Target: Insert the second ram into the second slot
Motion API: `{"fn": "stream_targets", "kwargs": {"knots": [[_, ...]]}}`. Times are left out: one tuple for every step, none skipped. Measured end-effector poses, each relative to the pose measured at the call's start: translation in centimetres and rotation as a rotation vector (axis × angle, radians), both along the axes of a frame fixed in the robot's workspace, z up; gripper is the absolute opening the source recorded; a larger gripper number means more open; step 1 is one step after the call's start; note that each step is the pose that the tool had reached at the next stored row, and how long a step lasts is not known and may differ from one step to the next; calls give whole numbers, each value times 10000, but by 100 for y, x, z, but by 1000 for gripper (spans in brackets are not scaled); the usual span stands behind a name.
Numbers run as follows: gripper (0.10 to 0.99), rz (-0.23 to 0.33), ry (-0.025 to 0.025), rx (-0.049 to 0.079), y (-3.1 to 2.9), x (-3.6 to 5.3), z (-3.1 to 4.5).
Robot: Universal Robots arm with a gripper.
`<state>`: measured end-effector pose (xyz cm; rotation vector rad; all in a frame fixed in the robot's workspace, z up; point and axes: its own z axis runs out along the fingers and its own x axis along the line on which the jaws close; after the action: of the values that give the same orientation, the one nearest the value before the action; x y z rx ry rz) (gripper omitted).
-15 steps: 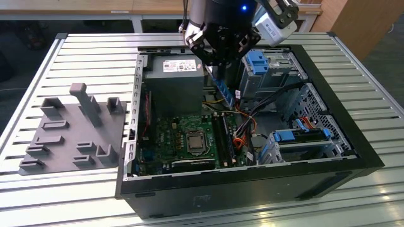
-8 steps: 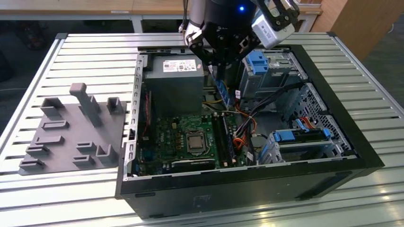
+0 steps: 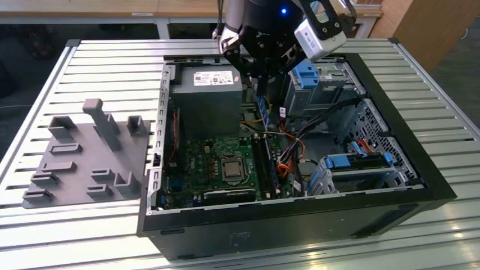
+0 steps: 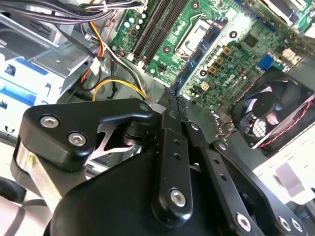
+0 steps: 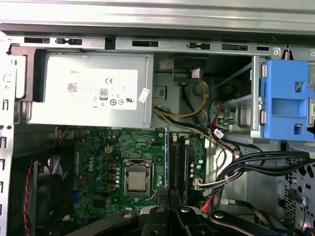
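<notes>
Hovering in the upper middle of the exterior view, our gripper [image 3: 259, 76] pinches the second ram [image 5: 167, 162], jaws nearly closed, above the memory slots [image 5: 180, 162]. We judge it light, stiff and fragile: hold the top edge, never the contacts.

A white label [image 5: 96, 91] with dark print, a row of round marks and a barcode sits on the side of the grey power supply [image 5: 88, 115]; the exterior view shows the same label [image 3: 216, 77] too small to read. White lettering runs along the green motherboard [image 5: 98, 147] beside the processor socket [image 5: 136, 179]. A small white tag [image 5: 217, 132] hangs on a black cable. The second ram [image 5: 167, 162] shows edge-on, its print hidden.
</notes>
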<state>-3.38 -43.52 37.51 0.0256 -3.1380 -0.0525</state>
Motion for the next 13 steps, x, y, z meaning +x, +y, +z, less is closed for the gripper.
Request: {"fn": "stream_targets", "kwargs": {"knots": [[114, -59, -1, 3, -3, -1, -3], [114, -113, -1, 4, -5, -1, -7], [114, -158, -1, 2, -6, -1, -10], [114, -185, -1, 1, -7, 0, -14], [114, -205, 1, -1, -7, 0, -18], [114, -227, 13, -1, -8, 1, -23], [114, -249, 39, 0, -8, 3, -28], [114, -258, 71, 1, -10, 4, -32], [114, -262, 85, -2, -13, 4, -33], [114, -263, 86, -1, -16, 4, -34], [114, -262, 86, 0, -23, 5, -35], [114, -262, 87, -1, -29, 4, -36], [114, -261, 86, 1, -37, 5, -41]]}}
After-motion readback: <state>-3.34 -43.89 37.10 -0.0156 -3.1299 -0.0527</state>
